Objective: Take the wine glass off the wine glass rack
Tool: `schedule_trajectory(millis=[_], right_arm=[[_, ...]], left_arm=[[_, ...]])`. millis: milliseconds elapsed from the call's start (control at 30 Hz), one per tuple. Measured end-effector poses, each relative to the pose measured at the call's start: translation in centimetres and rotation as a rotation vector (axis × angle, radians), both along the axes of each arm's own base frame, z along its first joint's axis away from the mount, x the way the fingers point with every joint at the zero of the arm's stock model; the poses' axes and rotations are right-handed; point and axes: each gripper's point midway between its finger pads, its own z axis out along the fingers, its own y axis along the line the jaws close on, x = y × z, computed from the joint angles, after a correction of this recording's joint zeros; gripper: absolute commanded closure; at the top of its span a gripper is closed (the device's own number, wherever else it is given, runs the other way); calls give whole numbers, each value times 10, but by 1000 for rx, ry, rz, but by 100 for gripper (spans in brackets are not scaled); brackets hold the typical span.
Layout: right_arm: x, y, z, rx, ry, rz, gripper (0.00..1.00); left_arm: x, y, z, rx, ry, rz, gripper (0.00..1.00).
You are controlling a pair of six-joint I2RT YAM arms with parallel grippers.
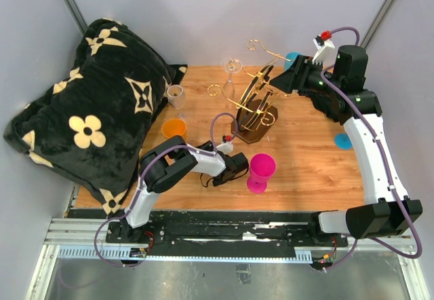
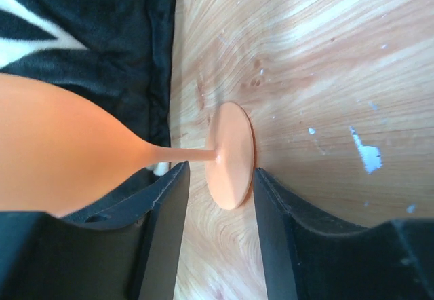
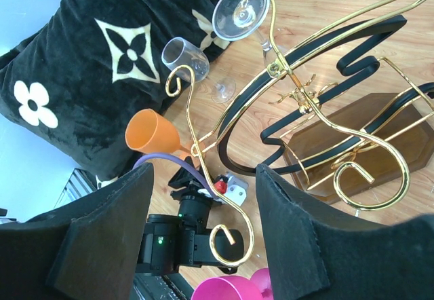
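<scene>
The wine glass rack (image 1: 256,132) is seen standing upright near the middle of the wooden surface (image 1: 319,171), its gold scrolled arms raised over the dark base. An orange wine glass (image 1: 174,127) is set upright well to the left of the rack, clear of its wires, with its foot flat on the wood. The left gripper (image 2: 218,171) is placed low at that glass, on the side facing the rack. Its jaws are parted about halfway, and the thin stem is framed between them with a gap to each jaw, so nothing is gripped. A clear wine glass (image 1: 232,64) is found bowl-down, foot up, at the far left corner of the rack, its stem crossing the gold wire. The right gripper (image 3: 203,171) is held above the far right side of the rack, jaws spread wide with nothing between them. A second clear glass (image 1: 175,95) is stood to the far left of the rack, a pink glass (image 1: 260,167) just in front of it, a blue disc (image 1: 344,141) well to its right, and a black flowered pillow (image 1: 95,110) is laid farthest to its left
</scene>
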Motion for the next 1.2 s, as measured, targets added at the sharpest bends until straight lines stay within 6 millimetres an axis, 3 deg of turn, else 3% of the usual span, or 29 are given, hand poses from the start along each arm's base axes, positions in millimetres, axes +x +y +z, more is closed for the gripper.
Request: schedule_trajectory(millis=[233,500,700,800,900,1033,1200], right_arm=[[0,0,1,-1,2,0,37],[11,0,23,-12,-39,3,39],[44,11,49,-64,-84,32,40],[65,20,47,-75,-61,52,41],[89,30,34,-70,-11,74,43],[115,44,8,-63,72,105,49],[127,70,-21,-60,148,153,49]], left_arm=[[4,-18,7,-118,20,-54,36],[5,-58,10,-404,85,-153,36],[-2,-79,9,-511,174,-250,36],[-11,-82,14,-560,216,-300,35],[-19,-86,28,-620,235,-353,34],[-26,-98,62,-730,225,-444,33],[-33,-108,115,-869,171,-544,33]])
